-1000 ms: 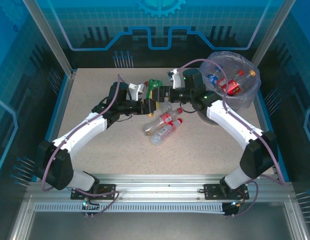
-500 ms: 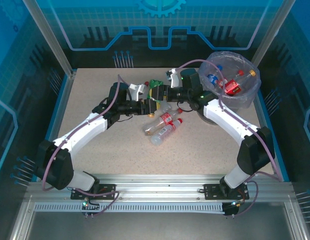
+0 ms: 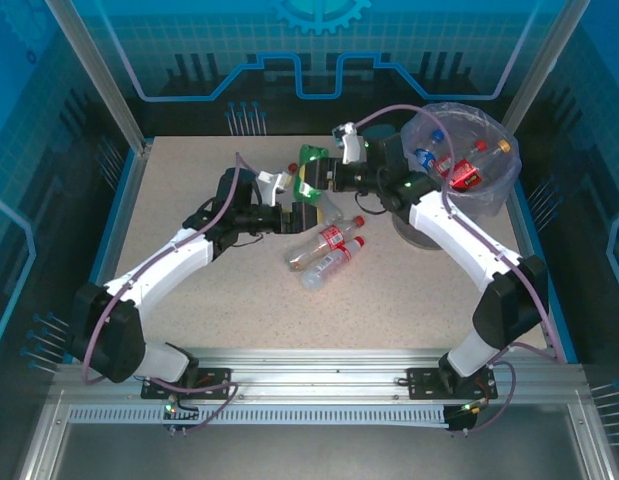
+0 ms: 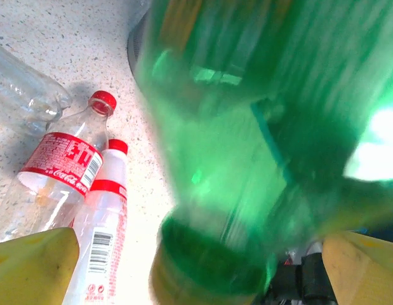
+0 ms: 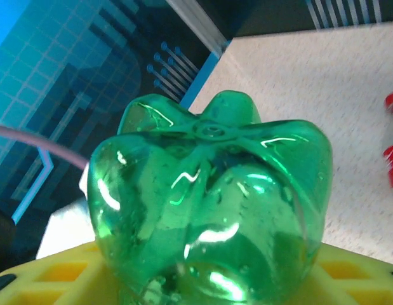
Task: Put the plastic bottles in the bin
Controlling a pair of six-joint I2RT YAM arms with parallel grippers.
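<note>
Bottle (image 3: 309, 160) between right claw (image 3: 317, 178) fingers

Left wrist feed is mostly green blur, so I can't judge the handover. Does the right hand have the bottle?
Observer: Yes. In the right wrist view the green bottle shows base-first, seated against that hand's yellow finger.
Operator: Where's the bin from there?
Observer: In the top view the bin stands at the far right of the table, just to the right of the right hand. There are bottles inside it.
</note>
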